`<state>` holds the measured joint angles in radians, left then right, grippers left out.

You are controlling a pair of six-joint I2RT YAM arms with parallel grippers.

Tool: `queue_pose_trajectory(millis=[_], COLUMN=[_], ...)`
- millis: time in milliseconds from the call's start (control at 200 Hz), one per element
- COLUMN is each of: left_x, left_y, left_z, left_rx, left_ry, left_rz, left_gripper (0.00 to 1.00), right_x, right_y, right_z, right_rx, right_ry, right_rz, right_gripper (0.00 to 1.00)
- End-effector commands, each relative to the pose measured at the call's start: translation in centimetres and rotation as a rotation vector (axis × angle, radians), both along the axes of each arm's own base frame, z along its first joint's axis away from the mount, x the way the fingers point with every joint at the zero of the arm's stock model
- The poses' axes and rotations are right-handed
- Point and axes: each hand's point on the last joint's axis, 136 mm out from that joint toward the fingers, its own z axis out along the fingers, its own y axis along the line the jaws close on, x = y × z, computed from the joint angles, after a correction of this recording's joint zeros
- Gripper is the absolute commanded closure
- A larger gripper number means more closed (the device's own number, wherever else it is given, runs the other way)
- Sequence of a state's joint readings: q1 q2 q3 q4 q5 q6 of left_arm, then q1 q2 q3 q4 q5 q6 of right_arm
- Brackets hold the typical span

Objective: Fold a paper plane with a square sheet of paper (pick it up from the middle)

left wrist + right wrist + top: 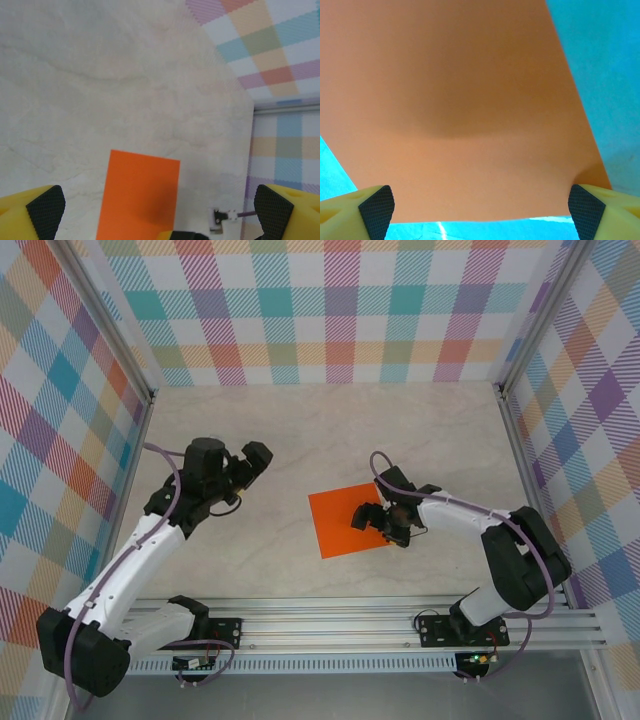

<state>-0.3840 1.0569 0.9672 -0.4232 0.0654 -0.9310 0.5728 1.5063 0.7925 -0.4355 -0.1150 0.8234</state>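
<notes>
Aluminium rail (350,625) runs nearer the camera than the square sheet of paper (338,527), both arm bases bolted on it. Print on the rail and bases is too small to read.

Sheet: bright orange, plain, lying flat on the table (300,430), turned slightly out of square with the rail, roughly midway between the two arms.

Right gripper (378,520) sits over the right part of the sheet, pointing down at it. In the right wrist view its jaws stand wide apart, black textured pads (376,210) flanking the sheet's near edge, nothing clamped between them. The sheet's corner comes right up to the right-hand pad; contact there, cannot tell. A soft shadow falls across the middle of the orange.

Left gripper (250,465) hangs to the left of the sheet, well apart from it, above bare table. Jaws fully spread, empty. In the left wrist view the sheet lies ahead between the spread pads, and a small white fitting (224,217) with a cable shows just right of the sheet.

Beyond the sheet: pale marbled tabletop, then the checked walls (340,310) in pastel plaid on three sides.
</notes>
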Motion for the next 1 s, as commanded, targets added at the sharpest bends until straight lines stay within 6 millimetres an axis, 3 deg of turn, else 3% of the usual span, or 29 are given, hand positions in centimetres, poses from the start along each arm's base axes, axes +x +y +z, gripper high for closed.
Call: queue_pose_trajectory(millis=[0,345,555,720,850,995], left_x=[-0.9,0.1,0.8,0.5,-0.3,-1.3], left_y=[1.3,1.2,0.8,0.8,1.3,1.3], left_z=[-0.8,-0.8,0.8,-1.2,-4.0,-6.1], left_rx=[0.039,0.043,0.079,0.138,0.204,0.235], left_ry=[0.081,0.046,0.000,0.023,0.058,0.066], left_rz=[0.081,0.087,0.040,0.002,-0.032,-0.084], left_gripper=[0.00,0.00,0.00,0.00,0.00,0.00], right_x=[0.9,2.5,2.7,1.2,-0.2,-1.2], right_y=[0.3,2.4,2.7,1.5,0.4,0.7], right_z=[1.6,-0.1,-1.6,-3.4,-4.0,-3.7], right_rx=[0.012,-0.011,-0.096,-0.141,-0.146,-0.096], right_ry=[-0.064,-0.052,-0.028,0.032,0.064,0.055], right_rz=[-0.004,0.053,0.080,0.039,-0.032,-0.100], right_gripper=[0.06,0.06,0.06,0.06,0.06,0.07])
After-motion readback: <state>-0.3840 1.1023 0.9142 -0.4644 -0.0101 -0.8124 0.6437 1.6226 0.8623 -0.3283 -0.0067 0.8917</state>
